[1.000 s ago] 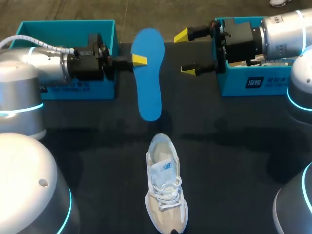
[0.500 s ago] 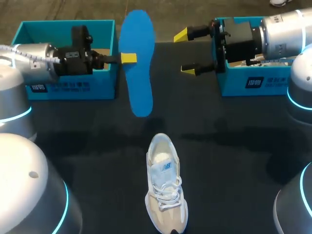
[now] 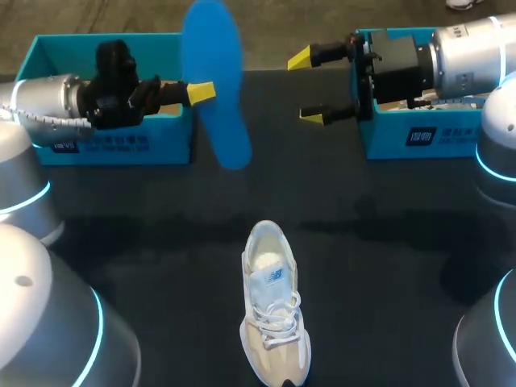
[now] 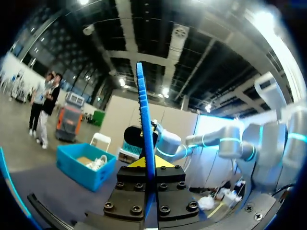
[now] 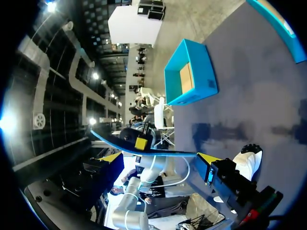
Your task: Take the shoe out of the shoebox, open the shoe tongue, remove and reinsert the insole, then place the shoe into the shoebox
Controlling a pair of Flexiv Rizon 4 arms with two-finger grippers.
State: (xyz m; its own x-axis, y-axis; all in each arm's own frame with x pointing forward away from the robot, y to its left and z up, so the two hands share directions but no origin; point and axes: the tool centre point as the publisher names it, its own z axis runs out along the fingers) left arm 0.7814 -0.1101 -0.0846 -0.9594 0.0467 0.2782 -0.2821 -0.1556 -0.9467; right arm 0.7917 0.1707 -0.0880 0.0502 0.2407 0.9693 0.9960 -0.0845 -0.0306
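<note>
My left gripper (image 3: 201,91) is shut on a blue insole (image 3: 214,81) and holds it in the air at the right end of the left teal shoebox (image 3: 113,145). In the left wrist view the insole (image 4: 144,115) stands edge-on, pinched between my fingers. The white and beige shoe (image 3: 274,314) lies on the dark table near the front edge, its toe pointing at me. My right gripper (image 3: 306,87) stands open, level with the insole and to its right, with nothing in it. The right wrist view shows the insole (image 5: 115,143) ahead of my open right gripper (image 5: 158,158), and the shoe (image 5: 247,160) to one side.
A second teal shoebox (image 3: 403,137) stands at the back right, under my right arm. The left shoebox (image 5: 189,74) shows a brown floor inside. Bare dark tabletop (image 3: 387,242) lies between the shoe and the boxes.
My left gripper has carried the insole to the left and farther back, away from the right gripper. The right arm and the shoe have not moved.
</note>
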